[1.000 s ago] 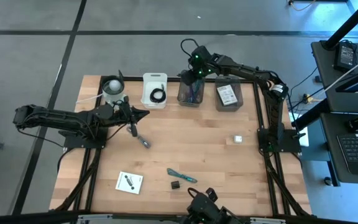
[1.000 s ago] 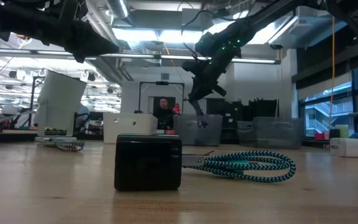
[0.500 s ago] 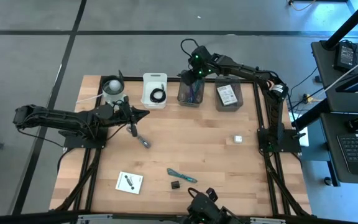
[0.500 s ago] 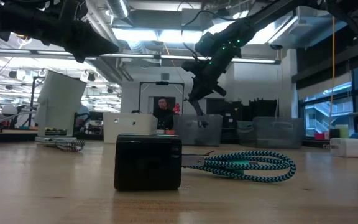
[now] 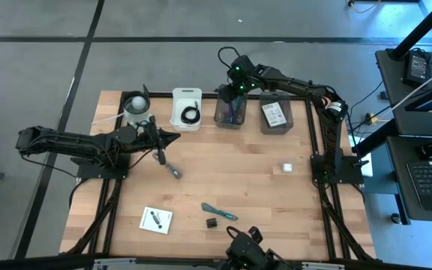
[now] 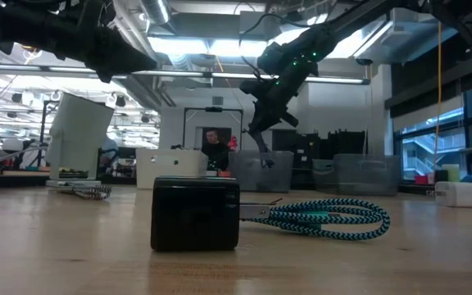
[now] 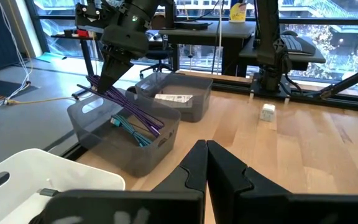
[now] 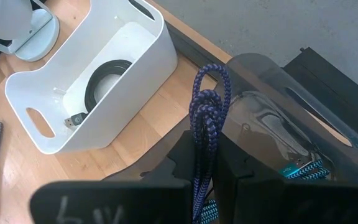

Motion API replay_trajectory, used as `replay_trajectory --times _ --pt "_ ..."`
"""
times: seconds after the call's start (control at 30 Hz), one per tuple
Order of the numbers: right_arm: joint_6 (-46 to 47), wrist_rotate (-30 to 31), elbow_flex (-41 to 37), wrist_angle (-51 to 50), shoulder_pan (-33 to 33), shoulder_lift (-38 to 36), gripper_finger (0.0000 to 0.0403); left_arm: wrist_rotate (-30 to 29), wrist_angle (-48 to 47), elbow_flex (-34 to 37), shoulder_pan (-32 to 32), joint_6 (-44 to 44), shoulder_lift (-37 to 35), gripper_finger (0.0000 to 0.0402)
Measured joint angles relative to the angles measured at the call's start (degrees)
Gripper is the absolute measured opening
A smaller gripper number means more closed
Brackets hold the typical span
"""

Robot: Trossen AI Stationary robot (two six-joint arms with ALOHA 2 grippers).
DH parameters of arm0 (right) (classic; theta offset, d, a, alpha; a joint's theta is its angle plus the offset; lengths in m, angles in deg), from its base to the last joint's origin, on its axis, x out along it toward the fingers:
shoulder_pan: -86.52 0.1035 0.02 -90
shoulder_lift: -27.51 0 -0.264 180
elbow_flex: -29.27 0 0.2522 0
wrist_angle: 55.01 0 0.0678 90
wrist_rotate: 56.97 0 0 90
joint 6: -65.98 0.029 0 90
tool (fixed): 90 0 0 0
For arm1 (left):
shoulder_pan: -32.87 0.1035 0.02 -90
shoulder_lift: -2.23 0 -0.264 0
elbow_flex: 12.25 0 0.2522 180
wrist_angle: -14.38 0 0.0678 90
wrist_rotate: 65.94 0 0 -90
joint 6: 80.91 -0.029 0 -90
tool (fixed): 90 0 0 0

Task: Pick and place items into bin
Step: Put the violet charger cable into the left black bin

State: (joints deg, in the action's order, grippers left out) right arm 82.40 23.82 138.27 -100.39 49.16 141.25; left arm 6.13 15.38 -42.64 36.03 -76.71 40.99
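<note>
The wooden tabletop [image 5: 238, 172] carries a white bin [image 5: 187, 109], two clear bins [image 5: 229, 112], a white card [image 5: 156, 220], teal cord [image 5: 219, 211], black block [image 5: 211, 223] and white cube [image 5: 286, 167].

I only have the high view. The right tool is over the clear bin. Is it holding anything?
Observer: Yes. The right wrist view shows the right tool shut on a looped purple cable, above the clear bin.
Operator: Anything else in that bin?
Observer: A teal cable lies inside it.
Operator: Is the left tool carrying anything?
Observer: No. The left tool is shut with nothing between its fingers.
</note>
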Motion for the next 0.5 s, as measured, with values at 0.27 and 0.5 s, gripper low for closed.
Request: replay_trajectory --times 0.27,0.5 --pt "0.0 0.0 0.0 0.0 0.0 0.0 0.0024 0.31 0.01 0.0 0.01 0.13 0.0 0.0002" --pt "0.0 0.07 0.0 0.08 0.0 0.0 0.0024 0.37 0.02 0.0 0.01 0.58 0.0 0.0002"
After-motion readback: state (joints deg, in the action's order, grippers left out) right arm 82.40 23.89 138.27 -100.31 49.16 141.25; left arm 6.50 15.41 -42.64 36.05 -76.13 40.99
